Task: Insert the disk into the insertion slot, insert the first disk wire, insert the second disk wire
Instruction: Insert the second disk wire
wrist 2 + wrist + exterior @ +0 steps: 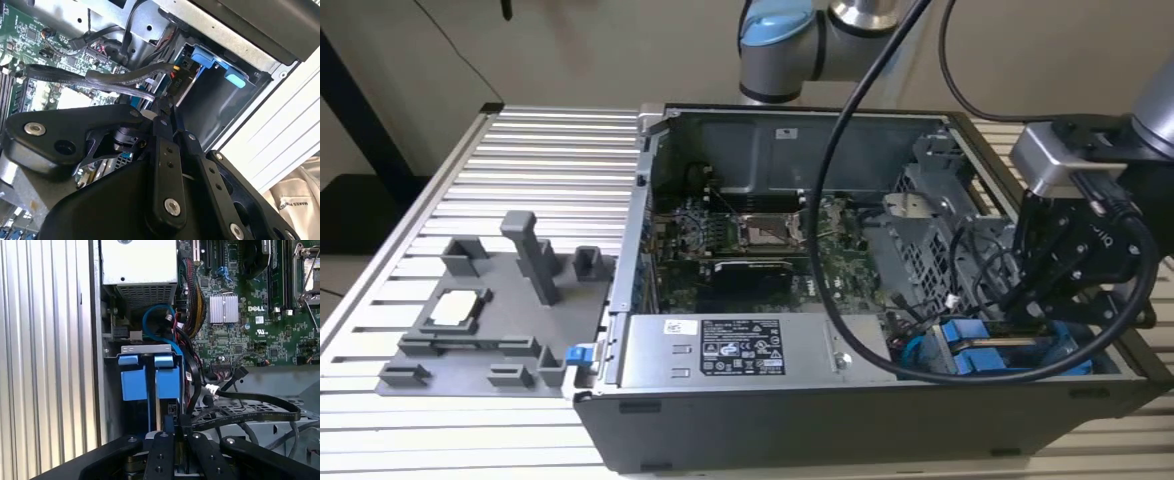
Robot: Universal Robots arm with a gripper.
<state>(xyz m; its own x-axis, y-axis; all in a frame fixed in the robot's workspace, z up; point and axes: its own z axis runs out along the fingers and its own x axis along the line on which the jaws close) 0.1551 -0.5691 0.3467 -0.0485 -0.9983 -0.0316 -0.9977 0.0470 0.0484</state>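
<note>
The disk point(167, 382), in its bright blue carrier, sits down in the insertion slot point(215, 102) of the grey drive cage, at the case corner nearest the exterior view's right; its blue tabs point(983, 352) stick out. My black gripper point(1011, 312) reaches into that corner. Its fingers stand close together just behind the disk's end in both wrist views, and the gripper point(175, 429) looks shut on the end of a flat black disk wire point(250, 412). That wire point(60, 76) trails back across the motherboard. Its plug sits at the disk's edge, half hidden by the fingers point(161, 125).
A grey power-supply box point(720, 350) lies along the case's front wall. Loose black cables and a blue cable point(157, 320) crowd the space beside the cage. A grey fixture point(480, 320) with posts stands on the slatted table point(534, 160) at the exterior view's left.
</note>
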